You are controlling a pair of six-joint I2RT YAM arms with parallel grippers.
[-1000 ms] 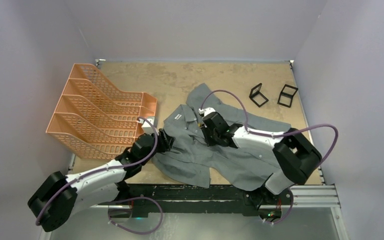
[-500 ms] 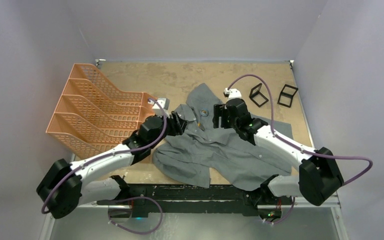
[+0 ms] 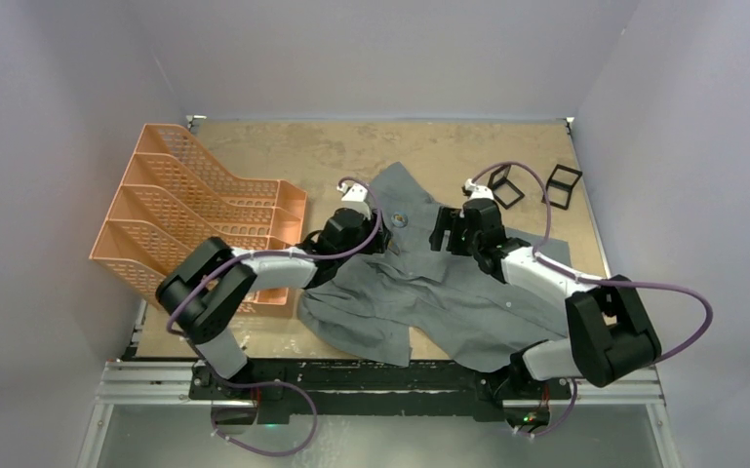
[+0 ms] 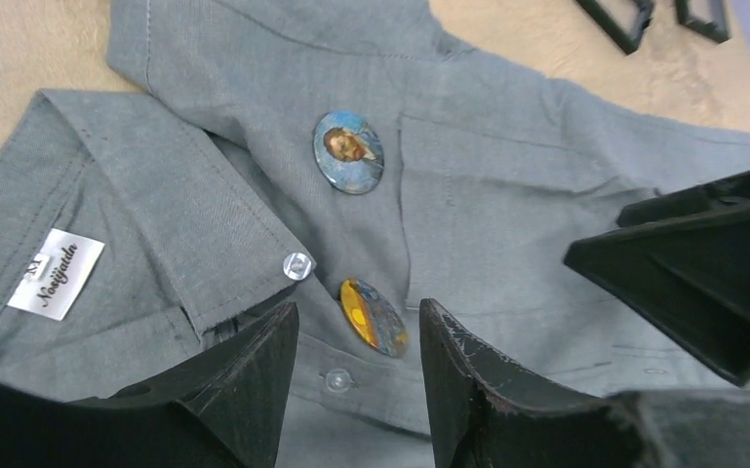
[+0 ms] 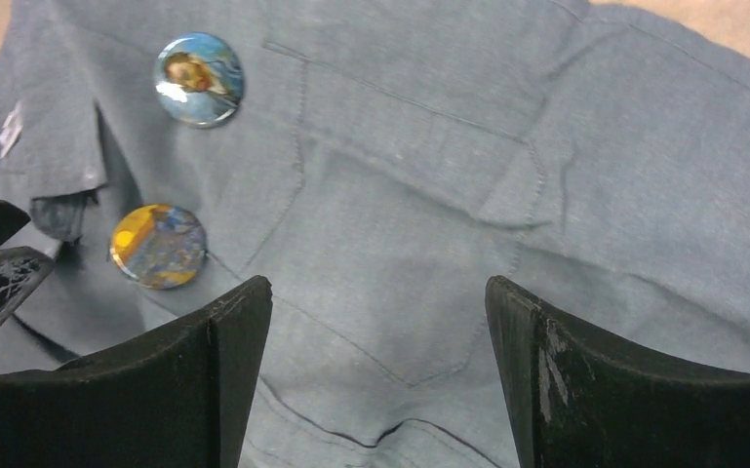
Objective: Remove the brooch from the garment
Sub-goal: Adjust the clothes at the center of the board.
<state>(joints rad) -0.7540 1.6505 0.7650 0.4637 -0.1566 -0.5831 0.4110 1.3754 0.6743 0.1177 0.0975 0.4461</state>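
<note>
The grey shirt [image 3: 468, 292] lies spread on the table, collar toward the left. Two round brooches are pinned near its placket. One is blue with a portrait [image 4: 348, 151], also in the right wrist view [image 5: 199, 65] and the top view [image 3: 400, 220]. The other is orange and blue [image 4: 375, 317] [image 5: 159, 245]. My left gripper [image 4: 359, 310] [image 3: 378, 238] is open, its fingers either side of the orange brooch, just short of it. My right gripper [image 5: 378, 288] [image 3: 441, 232] is open and empty over the chest pocket, to the right of both brooches.
An orange mesh file rack [image 3: 195, 224] stands at the left, close to my left arm. Two black folding stands [image 3: 504, 185] [image 3: 562, 185] sit at the far right. A white neck label [image 4: 56, 274] shows inside the collar. My two grippers face each other closely.
My left gripper has swung up and right from the shirt's left edge to the collar by the brooches. My right gripper has moved right and farther away, off the collar to the pocket.
</note>
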